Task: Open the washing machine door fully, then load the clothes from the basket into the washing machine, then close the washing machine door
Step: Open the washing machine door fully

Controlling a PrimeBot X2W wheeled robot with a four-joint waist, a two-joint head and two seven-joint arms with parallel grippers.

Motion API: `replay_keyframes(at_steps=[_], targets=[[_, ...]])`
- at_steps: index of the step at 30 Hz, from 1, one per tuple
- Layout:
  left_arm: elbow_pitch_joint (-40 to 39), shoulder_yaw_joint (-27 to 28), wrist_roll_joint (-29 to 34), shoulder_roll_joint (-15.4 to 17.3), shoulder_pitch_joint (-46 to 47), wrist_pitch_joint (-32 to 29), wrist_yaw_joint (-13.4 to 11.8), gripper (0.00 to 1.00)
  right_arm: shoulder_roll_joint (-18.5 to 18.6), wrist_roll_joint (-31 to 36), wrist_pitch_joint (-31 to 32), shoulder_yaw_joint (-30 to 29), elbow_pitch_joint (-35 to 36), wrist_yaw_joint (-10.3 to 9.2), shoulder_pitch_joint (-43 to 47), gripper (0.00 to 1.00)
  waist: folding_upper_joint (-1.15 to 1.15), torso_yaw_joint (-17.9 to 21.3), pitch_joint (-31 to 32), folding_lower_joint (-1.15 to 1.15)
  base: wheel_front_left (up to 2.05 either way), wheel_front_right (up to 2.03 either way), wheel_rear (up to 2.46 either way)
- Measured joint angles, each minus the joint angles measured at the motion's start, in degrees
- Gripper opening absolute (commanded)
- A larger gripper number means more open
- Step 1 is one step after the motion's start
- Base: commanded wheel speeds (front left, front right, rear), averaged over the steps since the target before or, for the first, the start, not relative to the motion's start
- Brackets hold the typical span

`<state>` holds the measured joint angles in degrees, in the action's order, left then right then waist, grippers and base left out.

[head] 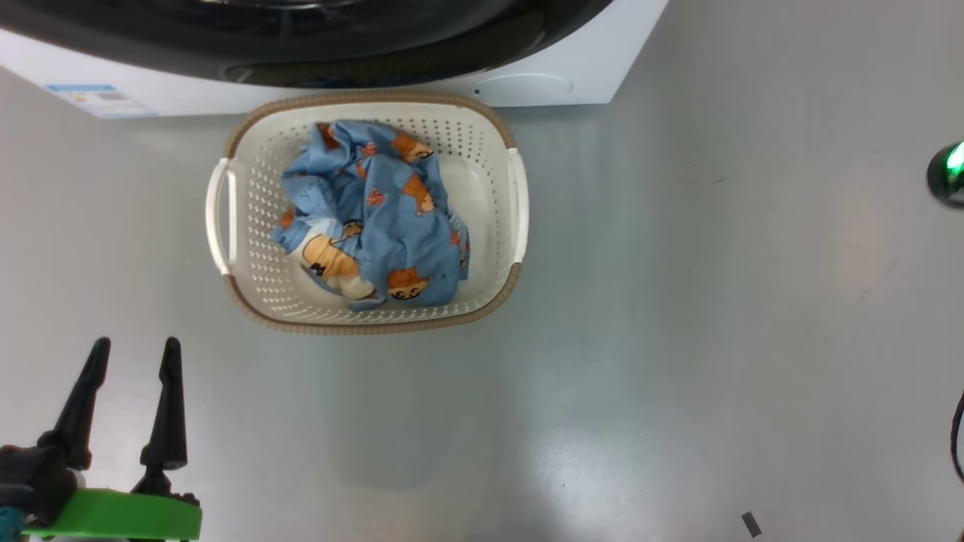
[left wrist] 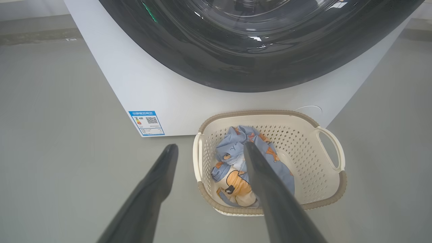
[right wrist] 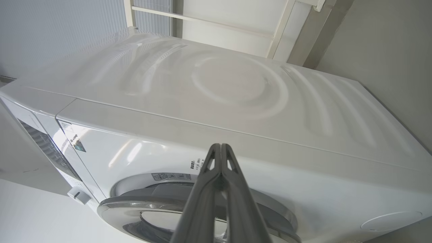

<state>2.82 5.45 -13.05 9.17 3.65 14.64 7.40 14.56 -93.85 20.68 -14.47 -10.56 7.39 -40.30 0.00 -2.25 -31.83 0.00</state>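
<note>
in the head view, at the lower left, the left gripper (head: 137,345) hangs above the grey floor (head: 678,339). its 2 dark fingers are spread apart with nothing between them, and a green bracket (head: 113,516) sits at its base. up at the left, a blue label sticker (head: 102,99) is on the white front of the washing machine (head: 572,75). toward the middle, the basket (head: 376,98) stands on the floor just in front of the machine, its far rim close to the machine's foot, with a white handle (head: 218,218) on each side. the clothes (head: 392,218) lie bundled inside it, blue with orange bears, filling more of the basket's left half, with a cream and orange part at the near side. above the basket, the washing machine door (head: 376,30) shows as a glossy black curve lying against the machine's front; it looks closed. at the far right edge is a dark rounded thing (head: 947,173) with a green glow; what it is i cannot tell. in the right wrist view, the right gripper (right wrist: 221,148) has its 2 fingers pressed together, holding nothing, in front of the machine's white face just above the door's silver rim (right wrist: 135,202).
</note>
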Motion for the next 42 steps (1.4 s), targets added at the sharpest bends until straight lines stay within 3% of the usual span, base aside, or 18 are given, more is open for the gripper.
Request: replay_keyframes(at_steps=[13,22,42], targets=[[1.11,-0.86,-0.47,-0.79,0.78,0.00,0.00,1.00,2.75,2.61,4.08,3.86,-4.41,0.00,-11.35,0.00,0.00,-3.72,-1.65,0.00,0.00,0.00,0.00],[3.16,-0.90,-0.96,-1.64,1.37,0.00,0.00,1.00,3.24,5.08,8.65,10.34,-5.78,0.00,-17.74,0.00,0.00,-6.25,-2.52,0.00,0.00,0.00,0.00],[4.10,-1.48,-0.98,-2.82,1.29,0.00,0.00,1.00,3.86,7.59,11.07,15.80,-7.77,0.00,-25.17,0.00,0.00,-9.28,-3.85,0.00,0.00,0.00,0.00]])
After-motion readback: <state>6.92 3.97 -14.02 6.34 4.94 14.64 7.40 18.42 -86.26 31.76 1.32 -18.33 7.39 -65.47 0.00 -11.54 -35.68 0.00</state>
